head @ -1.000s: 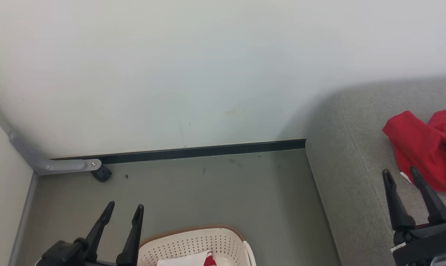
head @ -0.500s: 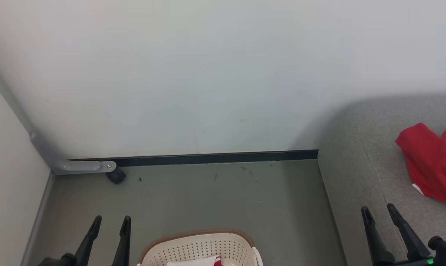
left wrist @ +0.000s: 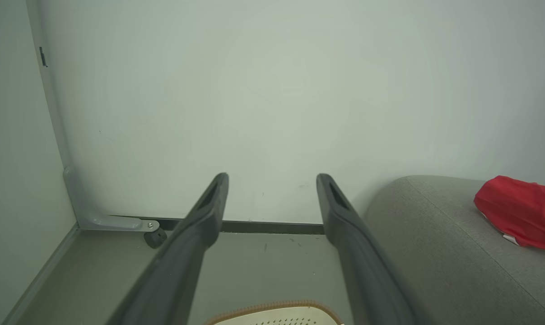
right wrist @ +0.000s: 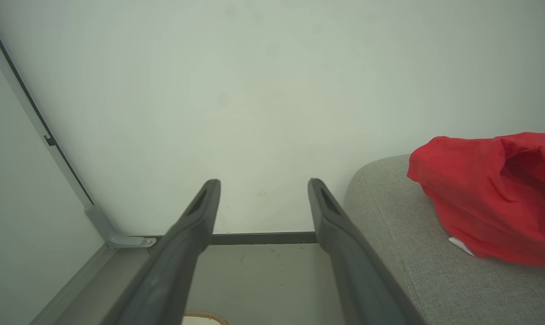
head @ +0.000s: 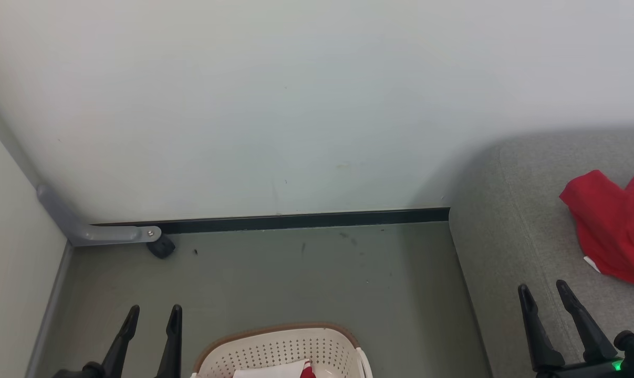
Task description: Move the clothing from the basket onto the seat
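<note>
The left pincer [head: 154, 310] hangs open and empty at the lower left of the head view, above the floor [head: 306, 278] and just left of the basket [head: 274, 349]. In the left wrist view its two fingers [left wrist: 204, 225] stand well apart with nothing between them. The right pincer [head: 542, 287] is spread just as wide and grips nothing. It hovers over the near part of the seat [head: 506, 247], with its tips near the red garment [head: 611, 226] but not touching it. That garment lies crumpled on the seat, partly cut off by the right edge of the head view, and a small white tag [head: 591, 263] shows at its lower hem. A second garment [head: 272, 370], white with a sliver of red, lies inside the basket at the bottom edge of the head view, so most of it is out of frame. The basket stands on the floor between the two pincers, its brown rim toward the wall [head: 295, 105], and a strip of bare floor separates it from the side of the seat. The seat's rounded far corner reaches the wall where the dark skirting [head: 295, 220] ends. In the left corner a grey bracket [head: 101, 233] runs down the wall to the floor, with a small black wheel [head: 161, 248] just beside its end.
</note>
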{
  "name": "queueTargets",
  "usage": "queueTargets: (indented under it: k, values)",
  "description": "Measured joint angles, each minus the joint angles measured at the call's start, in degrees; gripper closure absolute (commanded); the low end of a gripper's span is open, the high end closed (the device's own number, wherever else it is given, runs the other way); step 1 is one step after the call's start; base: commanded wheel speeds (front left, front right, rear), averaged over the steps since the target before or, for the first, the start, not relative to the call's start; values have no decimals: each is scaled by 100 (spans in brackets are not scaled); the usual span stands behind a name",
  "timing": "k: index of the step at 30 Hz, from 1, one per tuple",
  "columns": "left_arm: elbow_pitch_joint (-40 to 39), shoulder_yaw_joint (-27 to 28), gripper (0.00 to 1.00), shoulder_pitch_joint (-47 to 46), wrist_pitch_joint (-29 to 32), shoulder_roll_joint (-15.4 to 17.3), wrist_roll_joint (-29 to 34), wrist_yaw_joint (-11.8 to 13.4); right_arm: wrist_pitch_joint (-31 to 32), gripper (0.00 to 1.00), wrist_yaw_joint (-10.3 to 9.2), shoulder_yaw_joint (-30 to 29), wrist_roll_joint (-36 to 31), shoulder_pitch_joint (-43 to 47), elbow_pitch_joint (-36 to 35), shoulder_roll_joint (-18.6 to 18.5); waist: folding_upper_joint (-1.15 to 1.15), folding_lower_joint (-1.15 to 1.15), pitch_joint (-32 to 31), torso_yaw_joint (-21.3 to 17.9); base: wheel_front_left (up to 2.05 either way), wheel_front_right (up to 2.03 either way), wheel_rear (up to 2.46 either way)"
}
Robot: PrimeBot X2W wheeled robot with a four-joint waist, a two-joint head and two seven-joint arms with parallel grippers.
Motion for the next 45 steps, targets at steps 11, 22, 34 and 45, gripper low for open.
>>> queueTargets:
  k: [11,22,34,45]
  values:
    - [-134,152,0,9,-1,-13,176,36,-7,0,-23,-67,-118,-31,-152,52,0,0,222,-56,0,0,0]
    - [-267,69,0,-309,7,120,285,-21,-7,0,-19,-118,-214,-184,-255,81,0,0,590,-140,0,0,0]
    - [144,-112,0,-897,337,223,371,-229,-14,0,-16,-204,-304,-611,-350,193,1,1,1298,-312,0,0,0]
    - [1037,-368,0,-1423,701,334,482,-527,-15,0,-16,-243,-393,-984,-468,308,1,1,2014,-473,0,0,0]
